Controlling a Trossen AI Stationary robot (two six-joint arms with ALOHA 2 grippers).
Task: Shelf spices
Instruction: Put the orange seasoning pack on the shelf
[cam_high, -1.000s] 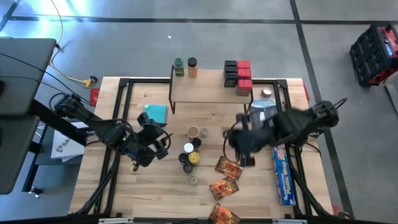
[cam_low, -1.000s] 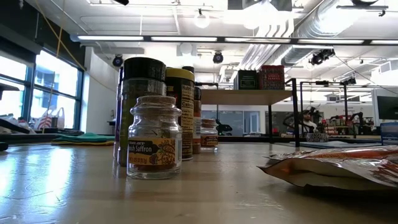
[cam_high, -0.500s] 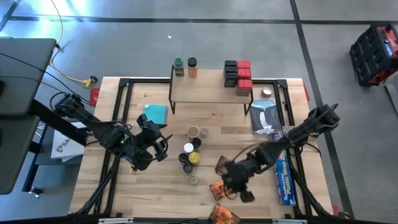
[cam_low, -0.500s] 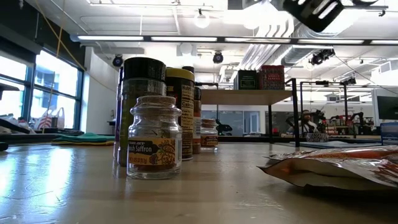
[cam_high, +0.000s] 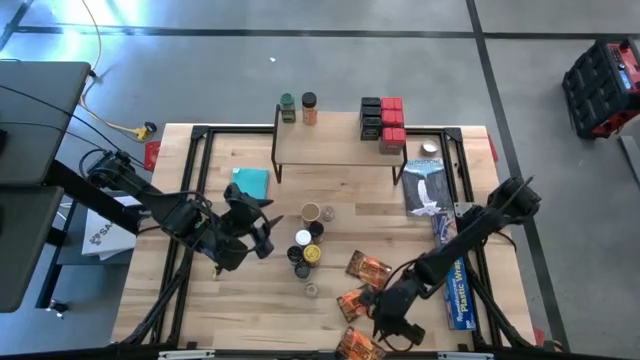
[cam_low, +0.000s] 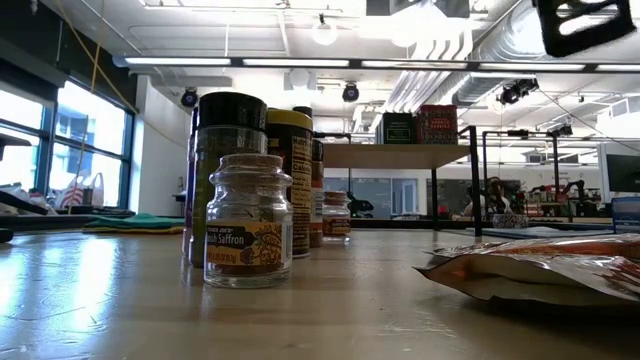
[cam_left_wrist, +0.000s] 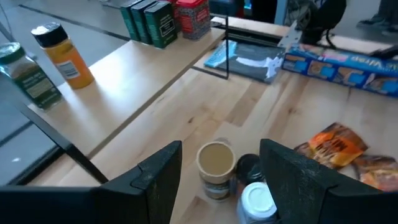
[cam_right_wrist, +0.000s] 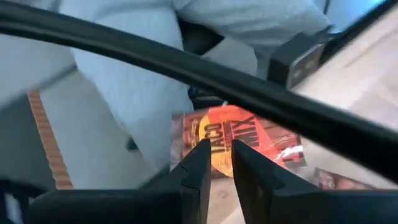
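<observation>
Several small spice jars (cam_high: 308, 243) stand clustered mid-table, also in the low view (cam_low: 247, 222). Three orange-brown packets lie near the front edge (cam_high: 362, 300). On the shelf (cam_high: 335, 145) stand two jars (cam_high: 298, 108) and stacked red and black boxes (cam_high: 383, 125). My left gripper (cam_high: 256, 232) hovers open just left of the jars; its wrist view shows a tan-lidded jar (cam_left_wrist: 216, 163) ahead of the gap (cam_left_wrist: 221, 149). My right gripper (cam_high: 395, 327) is slightly open, raised above the nearest packets; a "TACO" packet (cam_right_wrist: 249, 140) lies below its tips (cam_right_wrist: 219, 146).
A long blue plastic-wrap box (cam_high: 455, 282) lies along the table's right side, with a grey-white bag (cam_high: 425, 185) behind it. A teal cloth (cam_high: 250, 182) lies left of the shelf. Black frame rails run along the table's edges. Bare wood lies between shelf and jars.
My right arm has swung quickly from beside the grey-white bag toward the table's near edge, and its gripper now hangs over the nearest packets. No jar, box or packet has shifted.
</observation>
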